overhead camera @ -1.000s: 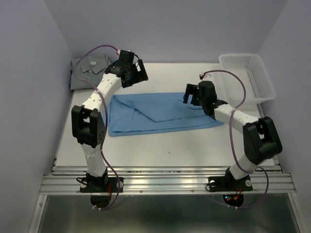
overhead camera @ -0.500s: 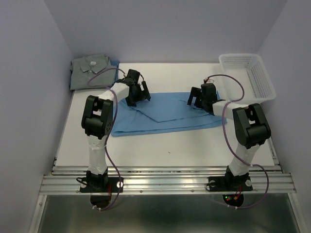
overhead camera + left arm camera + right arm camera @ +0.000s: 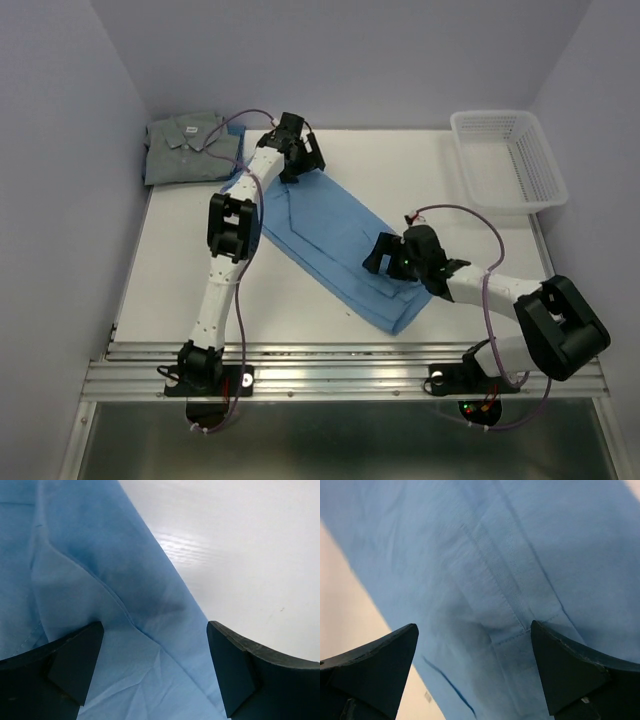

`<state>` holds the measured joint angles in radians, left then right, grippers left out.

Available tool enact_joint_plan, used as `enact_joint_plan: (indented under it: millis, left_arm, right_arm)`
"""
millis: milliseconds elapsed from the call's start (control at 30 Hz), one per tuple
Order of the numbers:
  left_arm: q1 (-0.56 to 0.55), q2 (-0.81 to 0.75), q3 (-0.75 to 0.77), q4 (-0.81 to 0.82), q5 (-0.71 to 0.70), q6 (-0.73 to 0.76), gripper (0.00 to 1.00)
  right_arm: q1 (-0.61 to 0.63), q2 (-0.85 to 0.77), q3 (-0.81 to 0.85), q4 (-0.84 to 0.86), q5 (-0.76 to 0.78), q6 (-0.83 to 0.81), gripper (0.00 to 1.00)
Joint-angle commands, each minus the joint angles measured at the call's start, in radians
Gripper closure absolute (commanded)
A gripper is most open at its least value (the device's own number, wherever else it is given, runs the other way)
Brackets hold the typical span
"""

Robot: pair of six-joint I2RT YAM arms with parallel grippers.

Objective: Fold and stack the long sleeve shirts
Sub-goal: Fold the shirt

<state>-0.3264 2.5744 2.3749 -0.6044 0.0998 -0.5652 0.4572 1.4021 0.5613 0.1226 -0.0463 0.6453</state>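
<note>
The light blue long sleeve shirt (image 3: 335, 235) lies folded into a long strip, running diagonally from the back left to the near right of the table. My left gripper (image 3: 298, 165) presses on its far end, jaws wide open, with only flat blue cloth (image 3: 100, 580) between the fingers (image 3: 75, 665). My right gripper (image 3: 385, 258) is over the near end, also open, above a seamed fold of the shirt (image 3: 520, 555). The grey-green shirt (image 3: 185, 148) lies folded in the back left corner, collar up.
A white mesh basket (image 3: 495, 113) stands at the back right against the wall. Bare white table (image 3: 250, 555) shows to the right of the blue shirt's far end. Walls close in on the left, back and right.
The blue shirt has swung from lying across the table to a diagonal. My left gripper moved toward the back, my right gripper toward the near edge. Both stayed open.
</note>
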Motion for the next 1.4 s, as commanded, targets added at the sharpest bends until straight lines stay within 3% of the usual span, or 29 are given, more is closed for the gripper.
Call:
enact_joint_plan:
  millis: [0,133,233,300,500,733,933,1133,1367]
  left_arm:
    - [-0.057,0.158,0.162,-0.120,0.057,-0.011,0.01]
    - [-0.077,0.107,0.051,0.046,0.156,-0.056,0.01]
    - [-0.117,0.157,0.157,0.046,0.149,-0.076,0.01]
    - [-0.146,0.190,0.182,0.130,0.231,-0.148,0.01]
    - [-0.154,0.207,0.170,0.313,0.247,-0.271,0.01]
    - [-0.114,0.245,0.196,0.480,0.227,-0.373,0.01]
    - [-0.086,0.245,0.202,0.489,0.115,-0.403,0.01]
    - [-0.043,0.221,0.176,0.477,0.129,-0.395,0.01]
    - [-0.043,0.015,0.158,0.526,0.195,-0.351,0.01]
  right_arm:
    - [0.187,-0.061,-0.093,-0.146,-0.124,0.111,0.00]
    - [0.345,-0.046,-0.110,-0.080,-0.222,0.103,0.00]
    - [0.451,-0.003,-0.097,0.001,-0.245,0.099,0.00]
    - [0.491,0.036,-0.074,0.034,-0.270,0.071,0.00]
    - [0.500,0.124,-0.006,0.086,-0.257,0.037,0.00]
    - [0.500,0.190,0.055,0.069,-0.133,-0.018,0.00]
    - [0.500,0.227,0.110,0.020,-0.069,-0.059,0.00]
    - [0.462,0.204,0.130,-0.047,-0.033,-0.082,0.00]
    - [0.462,0.124,0.254,-0.116,-0.066,-0.202,0.00]
